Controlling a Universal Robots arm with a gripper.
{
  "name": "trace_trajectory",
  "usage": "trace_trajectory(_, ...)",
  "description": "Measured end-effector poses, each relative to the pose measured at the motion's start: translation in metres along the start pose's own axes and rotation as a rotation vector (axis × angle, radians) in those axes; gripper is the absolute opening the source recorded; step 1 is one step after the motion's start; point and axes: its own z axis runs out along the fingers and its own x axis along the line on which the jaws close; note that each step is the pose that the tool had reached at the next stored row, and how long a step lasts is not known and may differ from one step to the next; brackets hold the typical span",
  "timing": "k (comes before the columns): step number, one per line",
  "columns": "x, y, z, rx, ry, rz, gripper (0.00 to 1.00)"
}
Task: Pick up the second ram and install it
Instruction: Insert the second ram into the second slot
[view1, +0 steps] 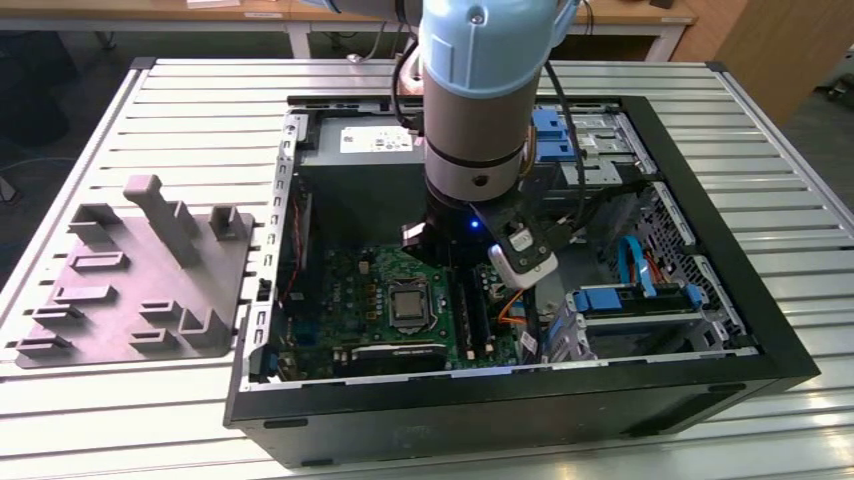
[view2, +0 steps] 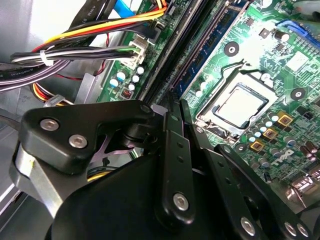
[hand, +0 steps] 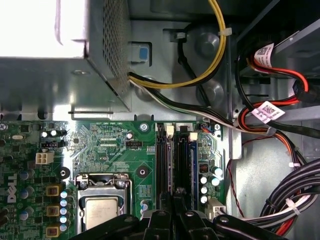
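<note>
My gripper reaches down into the open computer case, over the long black memory slots beside the processor socket. In both wrist views its two black fingers stand almost together. Between them I see the second ram, a thin dark stick viewed on edge. It lies along one slot next to a blue strip. In the second wrist view the stick runs away from the fingertips along the slots. How deep it sits in the slot I cannot tell.
The grey fixture tray lies on the slatted table, on the exterior view's left of the case. Bundled cables and a yellow wire hang beside the slots. The metal power supply box stands past the board's edge.
</note>
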Motion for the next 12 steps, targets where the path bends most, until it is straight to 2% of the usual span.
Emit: trace_trajectory(12,0.0002,-0.0003,0.0043,-0.0018,0.0000,0.000,0.13)
